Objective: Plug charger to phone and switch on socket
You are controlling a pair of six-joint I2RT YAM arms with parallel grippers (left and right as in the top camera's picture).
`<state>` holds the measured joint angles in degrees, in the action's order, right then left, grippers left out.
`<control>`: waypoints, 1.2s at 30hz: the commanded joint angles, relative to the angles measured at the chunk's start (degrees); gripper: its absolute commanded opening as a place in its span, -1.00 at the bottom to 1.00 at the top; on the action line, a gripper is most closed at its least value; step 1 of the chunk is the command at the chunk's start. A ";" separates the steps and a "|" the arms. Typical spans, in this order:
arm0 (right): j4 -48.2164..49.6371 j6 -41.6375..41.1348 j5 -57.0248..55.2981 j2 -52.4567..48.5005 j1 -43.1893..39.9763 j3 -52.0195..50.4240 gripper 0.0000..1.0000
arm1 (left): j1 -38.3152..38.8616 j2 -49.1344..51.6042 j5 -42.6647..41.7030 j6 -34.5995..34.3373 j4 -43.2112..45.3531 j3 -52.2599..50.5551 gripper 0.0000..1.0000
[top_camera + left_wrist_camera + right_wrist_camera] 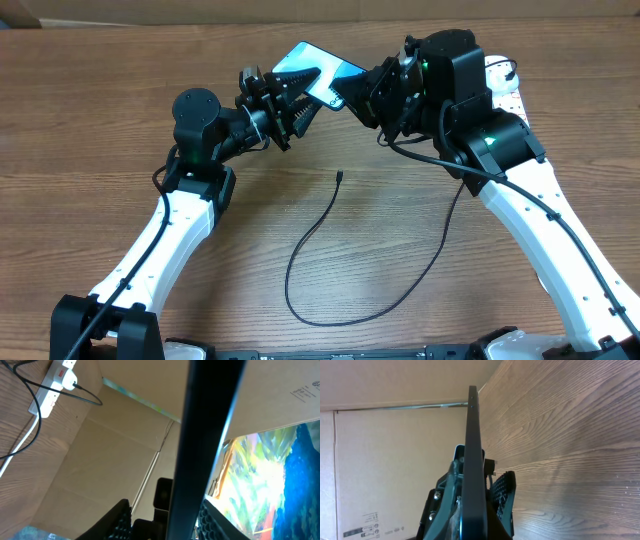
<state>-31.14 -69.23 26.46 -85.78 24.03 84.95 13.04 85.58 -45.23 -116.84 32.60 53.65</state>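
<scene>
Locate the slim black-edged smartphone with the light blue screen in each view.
Overhead: smartphone at top centre, tilted, screen showing.
Left wrist: smartphone seen edge-on, a dark upright bar right of centre.
Right wrist: smartphone seen edge-on, a dark upright strip at centre.
Shared landmark: brown wood-grain table, at the upper left in left wrist and on the right side in right wrist.

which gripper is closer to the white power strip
Right. The right gripper grips the phone at the end facing the power strip; the left gripper is around the phone from the opposite side, farther away.
</scene>
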 commanded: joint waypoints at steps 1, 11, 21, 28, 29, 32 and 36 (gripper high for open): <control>0.81 -0.22 0.85 0.68 0.13 0.76 -0.93 | 0.00 0.66 -0.42 1.09 0.31 0.09 -0.28; 0.83 -2.58 0.83 0.68 0.13 0.79 -0.93 | 0.00 0.66 1.16 1.11 0.48 0.09 -0.39; 0.81 -2.56 0.81 0.68 0.13 0.76 -0.93 | 0.00 0.66 2.14 0.96 0.57 0.09 -0.51; 0.59 -2.58 0.83 0.68 0.13 0.74 -0.93 | 0.00 0.66 2.16 0.87 0.68 0.09 -0.62; 0.59 -2.58 0.83 0.68 0.13 0.72 -0.93 | 0.00 0.66 2.19 0.90 0.68 0.09 -0.65; 0.59 -2.58 0.83 0.68 0.13 0.72 -0.92 | 0.00 0.66 2.19 0.90 0.68 0.09 -0.68; 0.59 -2.60 0.85 0.68 0.13 0.68 -0.93 | 0.00 0.66 2.19 0.90 0.68 0.09 -0.68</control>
<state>-31.33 -71.85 26.63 -85.78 24.03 84.95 13.06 85.58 -43.68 -116.84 32.84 53.65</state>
